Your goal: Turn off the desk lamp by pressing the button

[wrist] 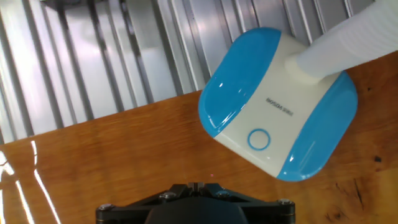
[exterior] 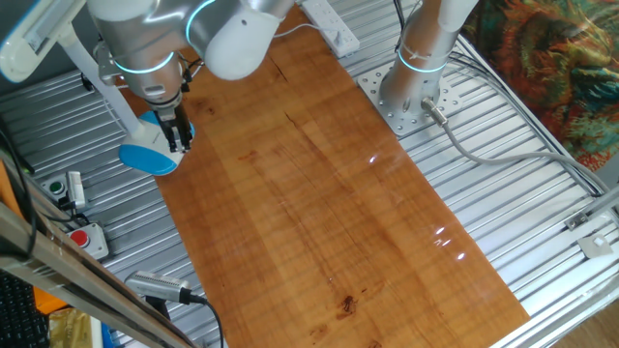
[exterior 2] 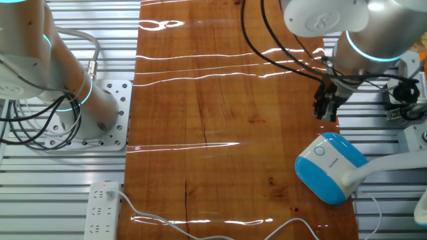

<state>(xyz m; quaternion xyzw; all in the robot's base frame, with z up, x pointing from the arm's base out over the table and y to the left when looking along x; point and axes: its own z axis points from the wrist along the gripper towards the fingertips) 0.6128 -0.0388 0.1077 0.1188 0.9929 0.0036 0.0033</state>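
The desk lamp's flat base [wrist: 280,106] is white with light-blue sides and lies at the edge of the wooden table [wrist: 93,162]. A round ring button [wrist: 259,139] sits on the base's white middle. The base also shows in one fixed view [exterior: 150,155] and in the other fixed view [exterior 2: 330,167], with the button [exterior 2: 319,151] facing up. The lamp's white slanted arm [wrist: 348,43] rises from the base, and the long head [exterior: 34,39] is at the top left. My gripper [exterior: 177,135] hangs just above and beside the base, fingertips together, touching nothing [exterior 2: 325,110] [wrist: 196,185].
A white power strip [exterior 2: 103,203] with its cable lies at the table's far end [exterior: 334,29]. A second arm's base [exterior: 411,87] is bolted on the slatted metal bench [exterior: 542,193]. A red stop button box [exterior: 82,237] stands near the lamp.
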